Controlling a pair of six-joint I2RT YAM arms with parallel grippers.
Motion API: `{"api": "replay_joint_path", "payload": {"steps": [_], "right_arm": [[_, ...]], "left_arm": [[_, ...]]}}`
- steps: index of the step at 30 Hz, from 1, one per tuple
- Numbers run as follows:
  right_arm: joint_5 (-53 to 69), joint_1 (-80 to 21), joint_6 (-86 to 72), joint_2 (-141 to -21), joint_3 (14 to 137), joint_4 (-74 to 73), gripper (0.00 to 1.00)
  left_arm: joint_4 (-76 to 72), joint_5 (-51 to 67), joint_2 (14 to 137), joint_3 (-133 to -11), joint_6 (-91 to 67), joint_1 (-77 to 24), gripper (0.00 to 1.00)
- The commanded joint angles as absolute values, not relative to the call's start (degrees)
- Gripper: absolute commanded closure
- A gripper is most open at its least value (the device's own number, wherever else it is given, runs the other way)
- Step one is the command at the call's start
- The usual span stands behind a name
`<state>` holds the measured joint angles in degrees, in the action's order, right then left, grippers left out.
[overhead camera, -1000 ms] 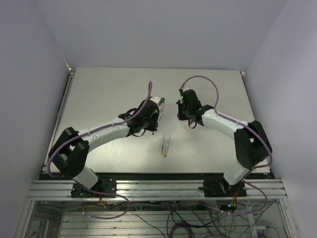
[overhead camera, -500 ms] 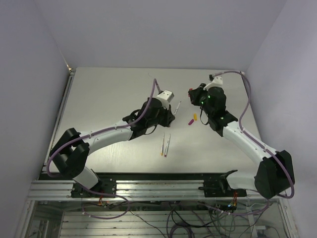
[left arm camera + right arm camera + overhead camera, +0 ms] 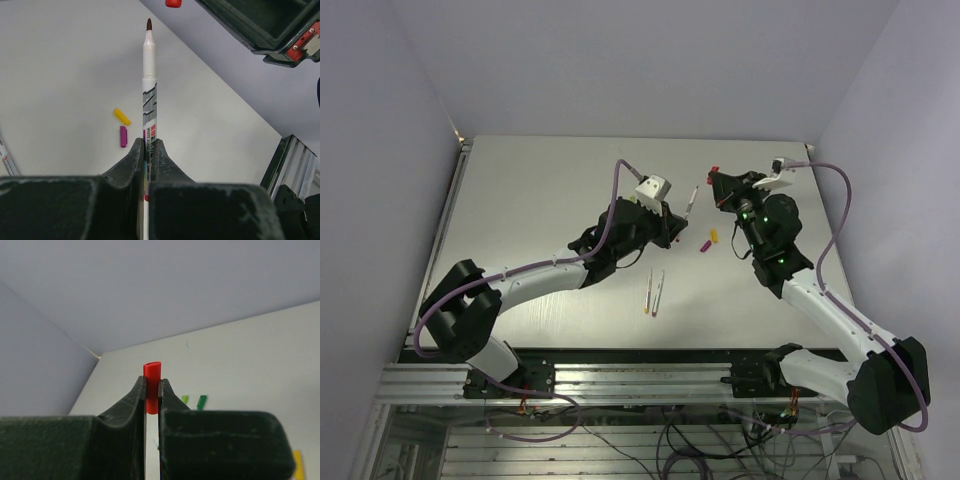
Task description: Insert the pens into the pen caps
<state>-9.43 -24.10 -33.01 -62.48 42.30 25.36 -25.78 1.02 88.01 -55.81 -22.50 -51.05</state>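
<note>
**Pen tip and red cap face each other above the table, not yet joined**

On the left side, the left arm stretches from its base toward the middle of the table [image 3: 520, 190]. Just beside its forearm, the loose pens [image 3: 649, 292], two of them, lie side by side on the surface. They are nearly parallel, and the left one has a yellow-orange end toward the near edge.

The left gripper [image 3: 672, 226] is raised off the table, with its fingers clamped tight on the lower barrel of the held pen [image 3: 692, 200]. In the left wrist view the jaws pinch the white-grey barrel from both sides. Most of the pen stands out beyond them, and its dark reddish tip is bare. A strip of printed lettering runs along the barrel.

To the right of that pen, on the table below, the purple cap [image 3: 705, 245] and the yellow cap [image 3: 714, 237] lie just beside each other without touching.

Further right, the right gripper [image 3: 720, 183] is also lifted and closed on the red cap [image 3: 714, 169]. The right wrist view shows the cap upright between the fingers, its top end standing clear above them. The pen's tip points toward this cap and sits near it, with a gap between them.

Behind the red cap, the right wrist view shows two green caps [image 3: 201, 402] lying on the table near each other.
</note>
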Motion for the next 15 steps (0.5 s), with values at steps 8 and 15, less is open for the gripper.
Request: {"api": "replay_joint_path", "payload": {"steps": [8, 15], "right_arm": [[-6.4, -23.9, -36.4, -63.4, 41.1, 31.1, 1.00], [-5.5, -23.9, -36.4, -63.3, 41.2, 30.9, 1.00]], "left_arm": [[-29.4, 3.3, 87.1, -56.6, -22.4, -51.5, 0.93], [-29.1, 3.6, 87.5, -56.6, -23.0, -51.4, 0.93]]}}
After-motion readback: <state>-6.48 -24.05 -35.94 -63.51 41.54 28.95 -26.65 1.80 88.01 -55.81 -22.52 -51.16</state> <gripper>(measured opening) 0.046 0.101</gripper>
